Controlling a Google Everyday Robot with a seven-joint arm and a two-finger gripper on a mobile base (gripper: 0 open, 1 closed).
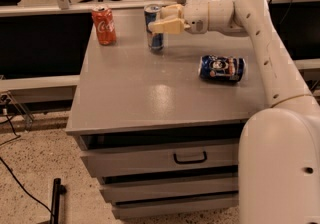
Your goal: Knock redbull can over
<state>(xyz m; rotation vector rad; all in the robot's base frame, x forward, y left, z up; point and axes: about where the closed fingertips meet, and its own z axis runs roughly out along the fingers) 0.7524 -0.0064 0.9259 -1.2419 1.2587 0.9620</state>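
Atop table [150, 103], upright redbull can [155, 42], gripper [157, 27] across its front

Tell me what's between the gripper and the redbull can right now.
Nothing. In the camera view the gripper is right at the upper half of the upright redbull can, overlapping it, with no object between them. Contact cannot be confirmed.

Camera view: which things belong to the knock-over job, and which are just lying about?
Job: redbull can, upright near the table's far edge; gripper, at its upper part.
Lying about: red Coca-Cola can, upright at far left; dark-blue can, on its side at right.
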